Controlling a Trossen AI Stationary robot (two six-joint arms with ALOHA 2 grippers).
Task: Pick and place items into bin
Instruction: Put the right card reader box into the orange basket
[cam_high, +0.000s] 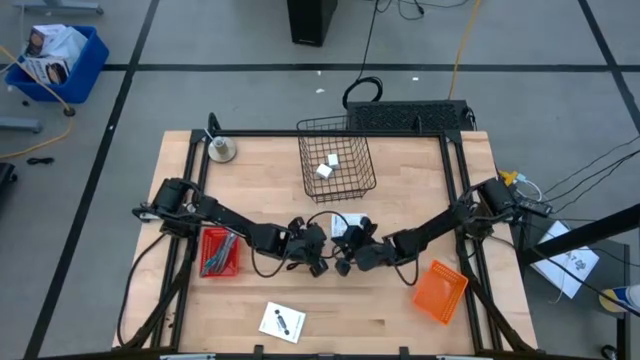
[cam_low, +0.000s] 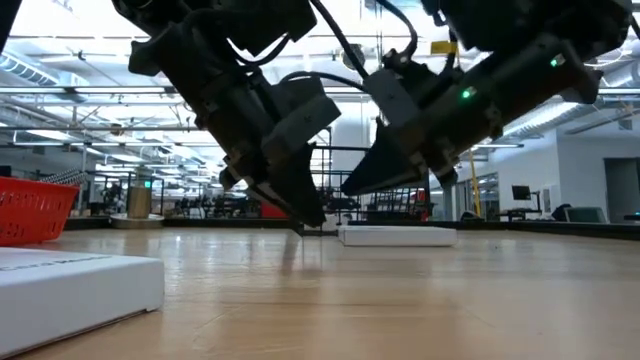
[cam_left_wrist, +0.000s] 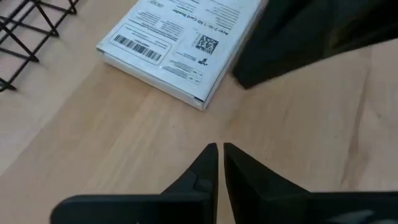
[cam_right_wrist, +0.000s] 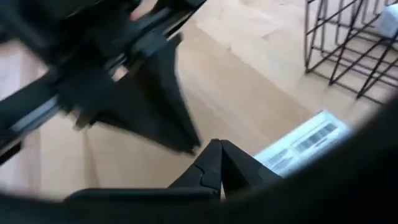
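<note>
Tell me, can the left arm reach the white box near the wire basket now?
Probably yes. The left pincer, shut and empty, hangs just short of the white box with bare table between; the right pincer crowds one side.

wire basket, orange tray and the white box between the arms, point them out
wire basket (cam_high: 338, 185), high view, front rim wire.
orange tray (cam_high: 440, 290), high view, middle of its floor.
white box (cam_left_wrist: 180, 46), left wrist view, printed label face.

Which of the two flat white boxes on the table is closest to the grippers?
The flat white box at mid-table, just below the wire basket; both grippers hover beside it. The other white box lies alone near the front edge.
</note>
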